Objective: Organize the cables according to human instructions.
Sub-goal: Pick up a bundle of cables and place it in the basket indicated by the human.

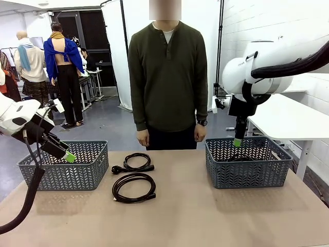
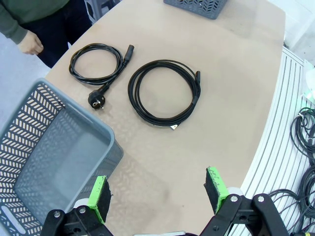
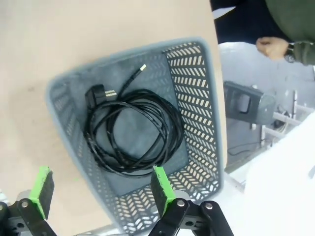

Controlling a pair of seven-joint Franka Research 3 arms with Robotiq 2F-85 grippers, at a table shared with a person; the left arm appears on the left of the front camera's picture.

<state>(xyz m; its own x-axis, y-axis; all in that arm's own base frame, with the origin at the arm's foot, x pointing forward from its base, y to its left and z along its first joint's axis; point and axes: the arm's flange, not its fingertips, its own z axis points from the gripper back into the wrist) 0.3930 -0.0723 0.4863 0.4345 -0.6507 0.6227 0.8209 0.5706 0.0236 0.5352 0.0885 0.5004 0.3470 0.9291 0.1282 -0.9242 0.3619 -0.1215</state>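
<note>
Two black cables lie coiled on the tan table [image 1: 205,216] between the baskets: a smaller coil [image 1: 138,162] [image 2: 96,61] with a round plug, nearer the person, and a larger coil [image 1: 133,187] [image 2: 164,92] in front of it. More black cable [image 3: 133,132] lies wound inside the right grey basket [image 1: 247,162] [image 3: 197,69]. My left gripper [image 1: 69,157] [image 2: 157,196] hangs open at the near rim of the left grey basket [image 1: 64,164] [image 2: 49,162], which holds nothing that I can see. Above the right basket, my right gripper [image 1: 237,142] [image 3: 101,189] points down, open and holding nothing.
A person in a dark green top stands at the far edge, hands [image 1: 142,138] [image 2: 30,44] [image 3: 270,47] hanging by the sides. A white table [image 1: 293,121] stands at the right. Loose cables [image 2: 305,147] lie beyond the table's rounded edge in the left wrist view.
</note>
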